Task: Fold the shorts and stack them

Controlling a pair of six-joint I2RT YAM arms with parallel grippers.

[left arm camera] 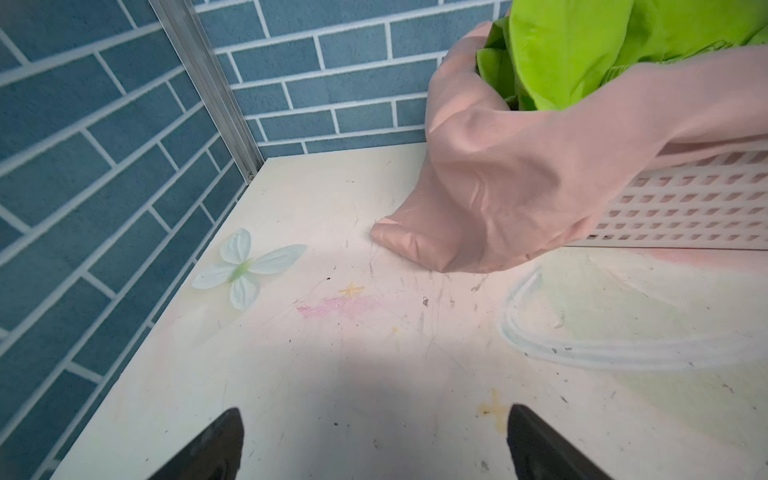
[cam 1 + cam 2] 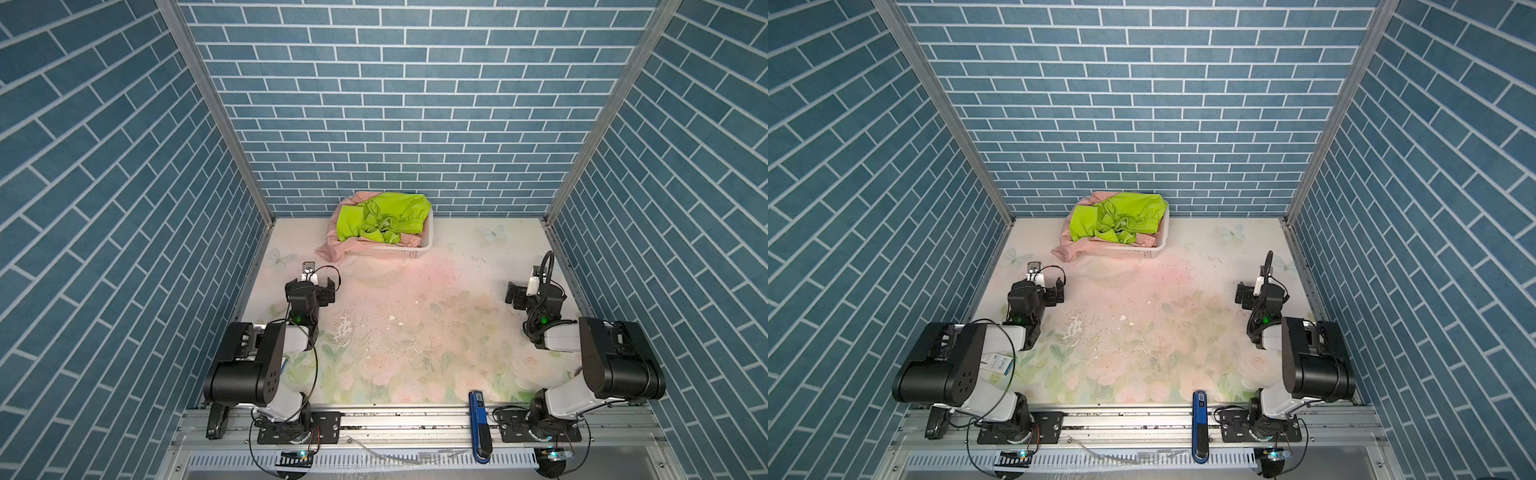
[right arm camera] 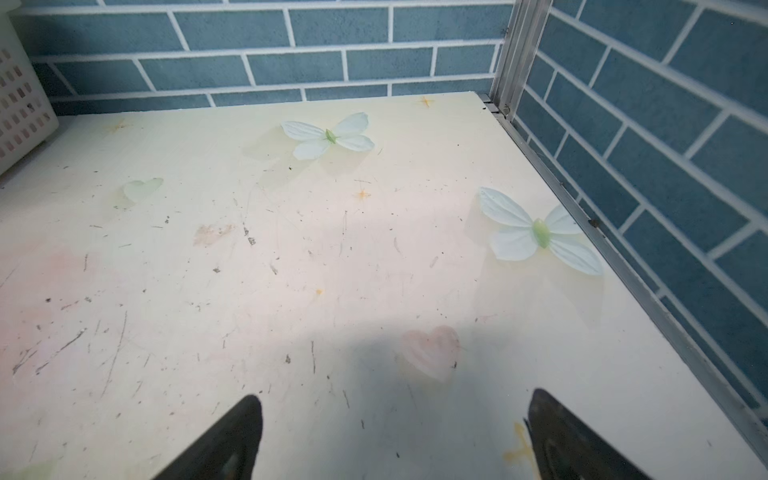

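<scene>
Right hand (image 3: 395, 397) agape above table (image 3: 249, 270)

White perforated basket (image 2: 395, 252) at back of floral table (image 2: 436, 299); blue tool (image 2: 477, 411) across front rail (image 2: 395, 420)

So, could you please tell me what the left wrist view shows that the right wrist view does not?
Only the left wrist view: the pink shorts draped over the basket onto the table, the green shorts on top. Only the right wrist view: a printed pink heart. Both: the basket's perforated wall, the table, a printed butterfly and the blue brick wall.
</scene>
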